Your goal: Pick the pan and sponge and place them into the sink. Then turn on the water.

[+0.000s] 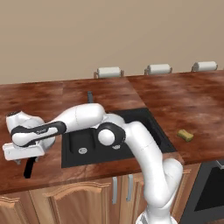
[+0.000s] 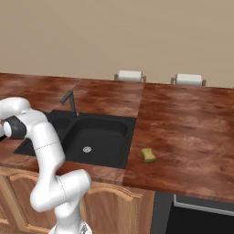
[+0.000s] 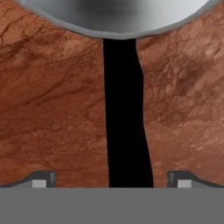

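Between the wide-open fingers (image 3: 112, 181) runs the black handle of the pan (image 3: 118, 17), nothing gripped yet, tips just off the reddish worktop (image 3: 52, 109). Pan sits on the worktop left of the sink (image 1: 83, 146). Sponge (image 1: 185, 135) lies well off on the sink's right side, faucet (image 2: 69, 101) behind the basins.

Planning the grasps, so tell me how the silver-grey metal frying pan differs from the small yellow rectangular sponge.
The silver-grey metal frying pan is round with a straight black handle; the small yellow rectangular sponge is blocky. The pan lies left of the sink, the sponge right. Both rest on the wooden counter.
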### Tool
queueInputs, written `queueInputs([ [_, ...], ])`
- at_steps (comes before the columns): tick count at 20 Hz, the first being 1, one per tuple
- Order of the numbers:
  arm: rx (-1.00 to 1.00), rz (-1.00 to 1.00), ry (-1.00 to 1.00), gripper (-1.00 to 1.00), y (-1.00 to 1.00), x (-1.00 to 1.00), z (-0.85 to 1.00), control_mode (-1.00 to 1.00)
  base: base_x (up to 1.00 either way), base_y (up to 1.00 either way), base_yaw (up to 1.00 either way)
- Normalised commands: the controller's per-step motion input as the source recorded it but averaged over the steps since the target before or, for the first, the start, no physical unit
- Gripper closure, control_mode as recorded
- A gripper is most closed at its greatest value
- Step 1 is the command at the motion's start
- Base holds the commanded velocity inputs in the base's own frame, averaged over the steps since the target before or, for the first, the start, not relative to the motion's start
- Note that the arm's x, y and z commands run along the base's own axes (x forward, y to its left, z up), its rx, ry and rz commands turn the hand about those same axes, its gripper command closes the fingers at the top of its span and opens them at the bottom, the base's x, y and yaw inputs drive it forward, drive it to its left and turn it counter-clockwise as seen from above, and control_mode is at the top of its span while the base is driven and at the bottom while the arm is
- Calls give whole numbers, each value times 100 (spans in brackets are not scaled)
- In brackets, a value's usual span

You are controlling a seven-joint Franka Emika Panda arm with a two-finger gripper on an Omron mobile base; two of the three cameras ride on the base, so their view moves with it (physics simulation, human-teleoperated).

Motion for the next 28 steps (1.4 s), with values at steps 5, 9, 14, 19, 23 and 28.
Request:
queueInputs([
  [5,0,0,-1,-100,1,2,-24,-100,0,0,0],
  [9,0,0,-1,100,0,0,-27,-100,0,0,0],
  [14,0,0,0,100,0,0,-23,-100,0,0,0],
  [19,0,0,0,100,0,0,-15,-100,0,0,0],
  [23,1,0,0,100,0,-1,0,-100,0,0,0],
  [28,0,-4,-1,100,-8,-5,33,-100,0,0,0],
])
